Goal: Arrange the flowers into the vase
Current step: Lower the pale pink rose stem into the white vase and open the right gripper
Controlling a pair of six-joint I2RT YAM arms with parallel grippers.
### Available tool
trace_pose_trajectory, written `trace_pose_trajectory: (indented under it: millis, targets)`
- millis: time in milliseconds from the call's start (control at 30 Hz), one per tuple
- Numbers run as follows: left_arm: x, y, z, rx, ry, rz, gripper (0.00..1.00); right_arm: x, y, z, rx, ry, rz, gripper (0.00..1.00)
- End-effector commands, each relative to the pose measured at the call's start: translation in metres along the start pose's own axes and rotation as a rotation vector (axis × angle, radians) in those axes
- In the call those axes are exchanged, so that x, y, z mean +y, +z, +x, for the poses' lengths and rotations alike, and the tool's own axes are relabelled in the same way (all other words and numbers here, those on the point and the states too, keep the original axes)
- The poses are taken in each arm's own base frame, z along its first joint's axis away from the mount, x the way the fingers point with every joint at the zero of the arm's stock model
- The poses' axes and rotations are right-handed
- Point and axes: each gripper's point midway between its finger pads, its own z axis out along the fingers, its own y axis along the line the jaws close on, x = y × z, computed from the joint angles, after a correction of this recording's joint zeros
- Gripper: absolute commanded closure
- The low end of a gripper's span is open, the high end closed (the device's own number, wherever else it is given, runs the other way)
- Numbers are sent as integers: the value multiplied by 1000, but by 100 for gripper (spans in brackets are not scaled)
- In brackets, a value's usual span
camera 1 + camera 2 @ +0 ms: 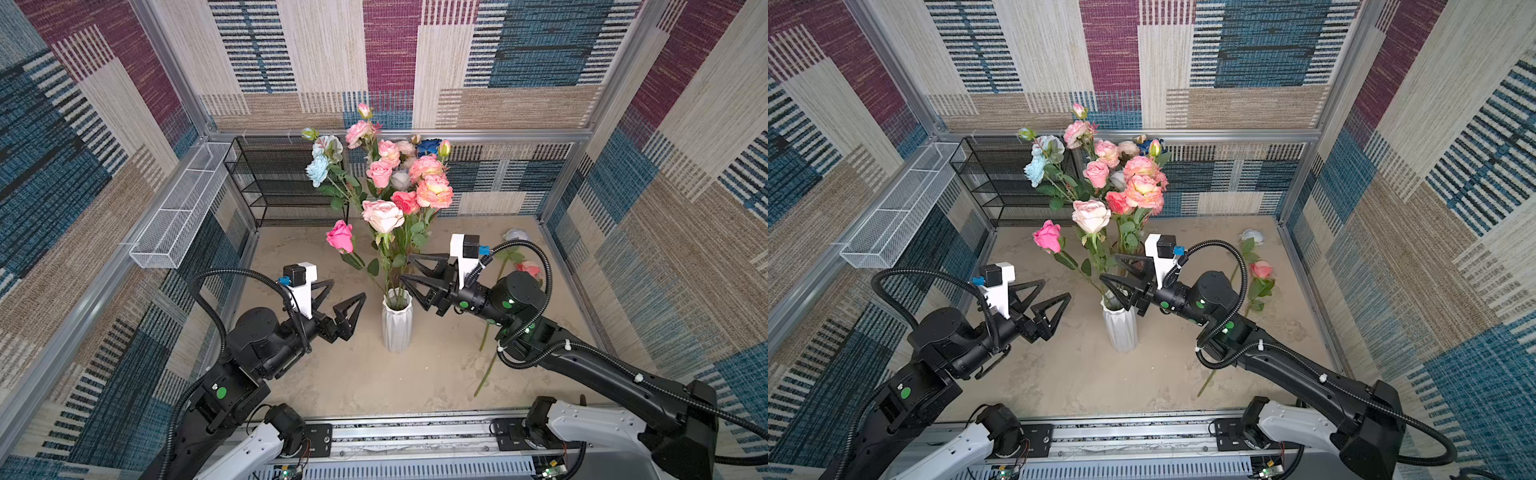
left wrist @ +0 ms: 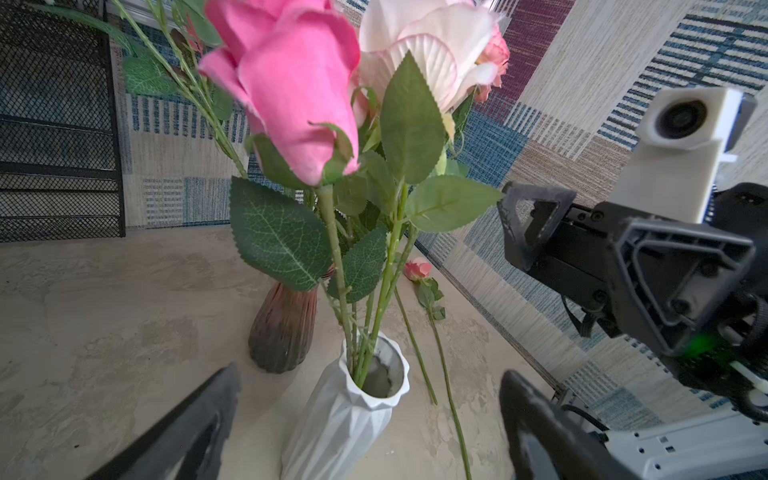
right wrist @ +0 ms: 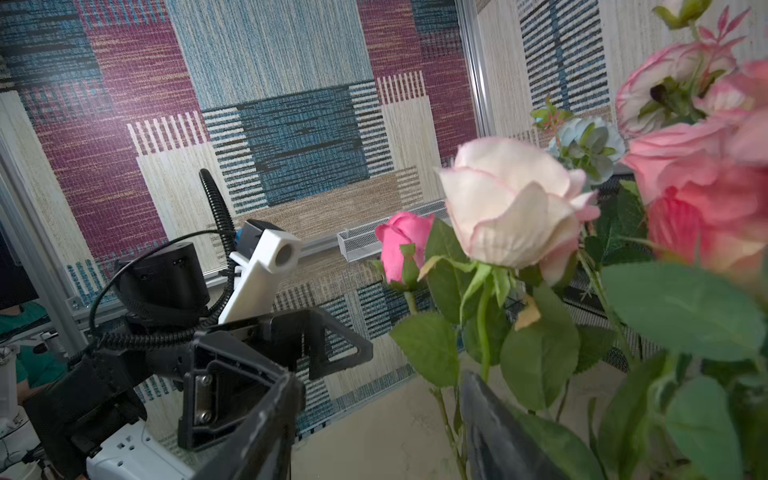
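Observation:
A white faceted vase stands mid-table, holding a bright pink rose and a pale pink rose. More of the flowers, pink, white and blue, rise behind them. My right gripper is open just above the vase mouth, with green stems beside one finger. My left gripper is wide open left of the vase, holding nothing. A pink rose and a white bloom lie on the table at right.
In the left wrist view a dark reddish ribbed vase stands close behind the white one. A black mesh shelf sits at the back left and a white mesh basket hangs on the left wall. Patterned walls enclose the table.

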Motion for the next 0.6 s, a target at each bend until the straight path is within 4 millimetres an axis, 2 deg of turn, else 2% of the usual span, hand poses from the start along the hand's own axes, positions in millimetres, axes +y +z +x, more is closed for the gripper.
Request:
trace_pose_trajectory:
  millis: [0,67,167,267,367,500,567]
  targets:
    - [-3,0,-8,-36,25,11,1,-12,-17,25,85,55,83,34]
    - [-2,0,-8,-34,26,9,1,-21,-28,38,117,74,144,34]
    - [-2,0,-6,-33,27,9,1,-46,-40,57,174,108,291,34]
    - [-1,-1,-4,-35,25,7,1,-81,-50,82,259,157,446,40]
    - [0,-1,-2,-33,20,10,1,-134,-69,113,346,265,610,44]
    - [-2,-1,0,-27,20,19,1,-215,-119,148,421,427,882,44]
    - [-2,-1,0,-26,21,20,1,-247,-143,160,430,466,992,44]
